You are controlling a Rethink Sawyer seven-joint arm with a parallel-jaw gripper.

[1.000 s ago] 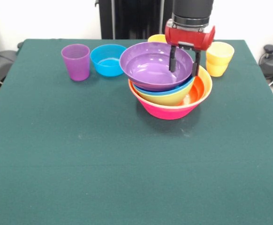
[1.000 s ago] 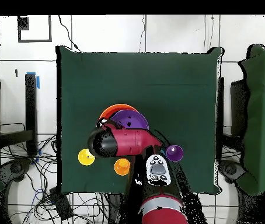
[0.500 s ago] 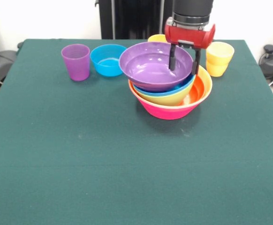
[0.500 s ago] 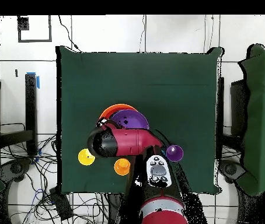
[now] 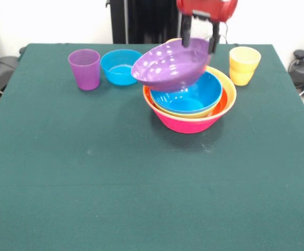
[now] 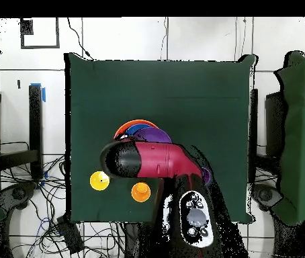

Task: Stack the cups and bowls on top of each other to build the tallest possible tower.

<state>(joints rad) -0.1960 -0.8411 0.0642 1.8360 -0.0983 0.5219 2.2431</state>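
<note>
Lifted since half a second ago, the purple bowl [image 5: 170, 65] now hangs tilted above the tower, clear of the blue bowl it sat in before, and the arm has risen with it so that only the lower part of the gripper [image 5: 199, 35] shows at the top of the front view.

On the green worktop [image 5: 141, 183] the tower [image 5: 191, 102] stands toward the far side: the large pink bowl [image 5: 186, 123] is outermost, an orange bowl [image 5: 226, 99] sits inside it, then a green-yellow one [image 5: 180, 111] of which only the rim shows, and the blue bowl [image 5: 189, 94] is innermost and open on top.

The purple bowl slopes down to the picture's left, its high rim pinched between the jaws, one finger inside and one outside the wall.

From overhead the red arm [image 6: 155, 161] covers most of the stack.

A small blue bowl [image 5: 120, 66] rests at the far left of the tower, and just beside that stands the purple cup [image 5: 84, 68]. A yellow cup [image 5: 244, 65] stands to the tower's right. An orange cup [image 6: 140, 192] shows whole only in the overhead view.
</note>
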